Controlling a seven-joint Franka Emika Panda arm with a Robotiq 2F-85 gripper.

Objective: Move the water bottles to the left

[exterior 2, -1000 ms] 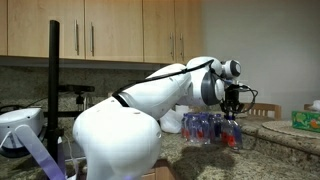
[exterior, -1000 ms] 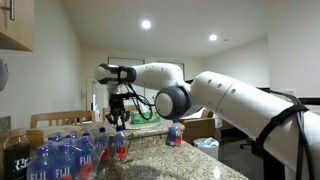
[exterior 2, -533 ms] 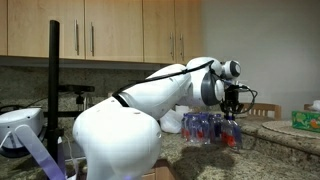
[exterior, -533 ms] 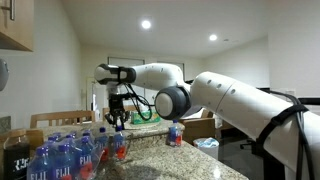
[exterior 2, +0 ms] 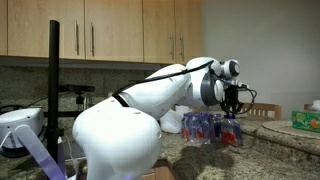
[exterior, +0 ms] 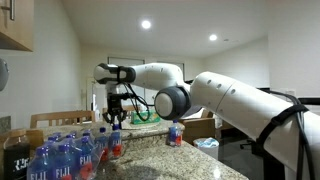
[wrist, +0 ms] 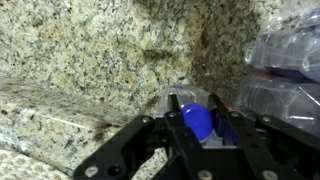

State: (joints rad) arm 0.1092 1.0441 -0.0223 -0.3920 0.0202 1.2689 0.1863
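Observation:
My gripper (exterior: 114, 119) is shut on the blue cap (wrist: 197, 121) of a small clear water bottle (exterior: 115, 146) with a red label, which hangs upright just over the granite counter (wrist: 80, 50). In the wrist view the black fingers (wrist: 175, 118) press on both sides of the cap. The same gripper (exterior 2: 233, 112) and bottle (exterior 2: 234, 134) appear at the right end of the FIJI pack. A second water bottle (exterior: 175, 133) stands alone on the counter, farther right in that exterior view.
A wrapped pack of FIJI bottles (exterior: 60, 158) (exterior 2: 204, 127) (wrist: 290, 60) sits right beside the held bottle. A dark bottle (exterior: 17, 150) stands by the pack. A green box (exterior 2: 305, 120) and a wooden chair (exterior 2: 262, 111) lie beyond the counter.
The gripper and the bottle it holds have shifted a little to the left in an exterior view, toward the FIJI pack. The grip is unchanged.

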